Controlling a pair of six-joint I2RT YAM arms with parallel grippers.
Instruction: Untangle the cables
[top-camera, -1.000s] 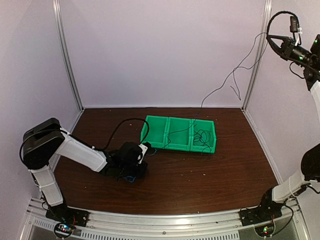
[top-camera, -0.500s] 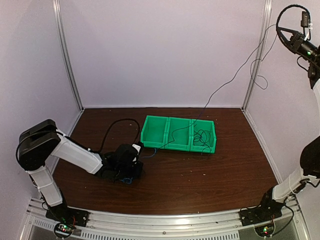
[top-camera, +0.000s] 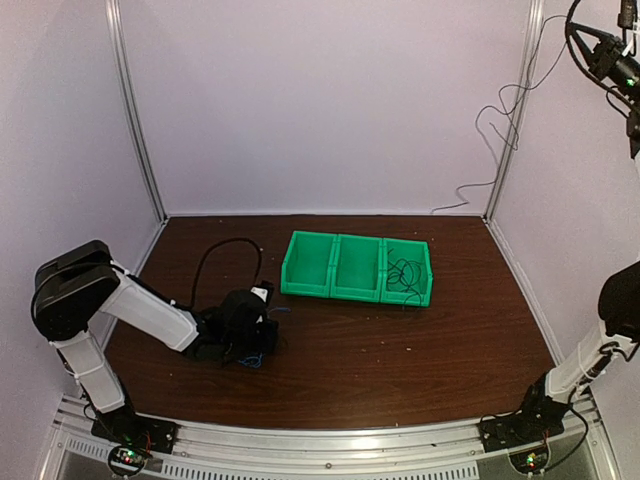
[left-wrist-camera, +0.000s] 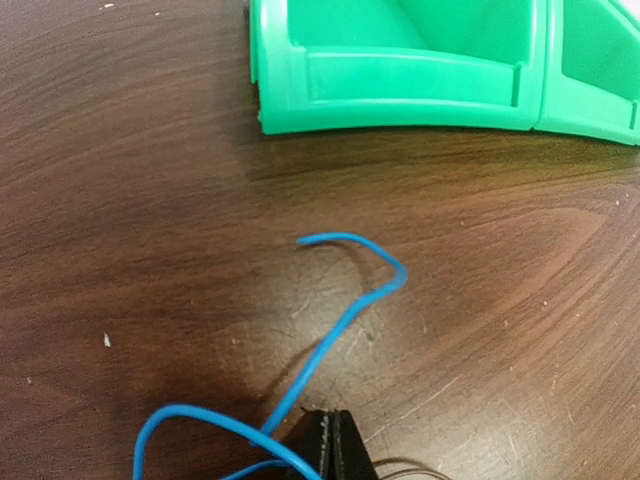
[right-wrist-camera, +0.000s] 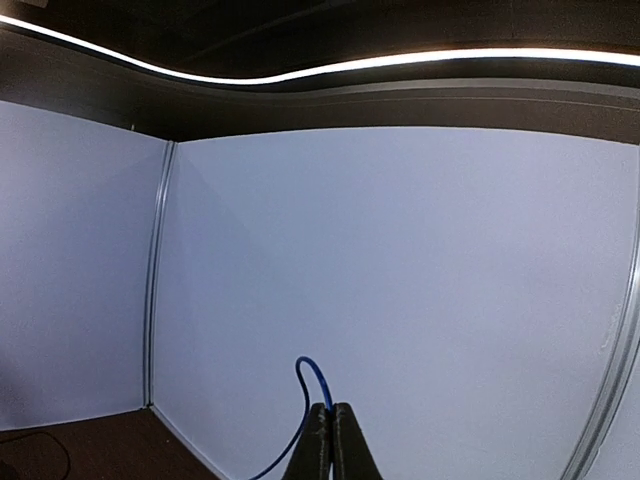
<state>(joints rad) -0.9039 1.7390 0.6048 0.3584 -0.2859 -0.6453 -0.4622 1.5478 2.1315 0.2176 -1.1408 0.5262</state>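
Raised cable hanging slack: our right gripper (right-wrist-camera: 331, 440) sits high in the far right corner of the enclosure. Its two fingers are pressed together on a thin blue wire (right-wrist-camera: 304, 361), whose slack trails down the pale wall (top-camera: 330, 110) toward the far edge of the dark wooden table (top-camera: 450, 340). Our left gripper (left-wrist-camera: 325, 445) lies low at the near left, fingers likewise closed, with a second blue strand (left-wrist-camera: 345, 310) running into their tips. We cannot tell whether that strand belongs to the same wire. The small bunch of blue and black cables (top-camera: 257, 357) rests on the table under and just beside that gripper, largely hidden by it from above. A loose black cable (top-camera: 405, 273) lies coiled in the right compartment of the green plastic three-compartment bin (top-camera: 310, 268), which stands just beyond the left gripper.

We judge the step to be drawing one wire clear while the left gripper anchors the bunch. The raised wire's lower end looks well apart from the bunch, so it may already be free. To finish cleanly, we would keep the left pinch firm and bring the right arm down slowly. We would lay the wire away from the coiled black cable, so that its tail drapes over nothing. So thin a wire could slip from flat fingers under a sudden tug.
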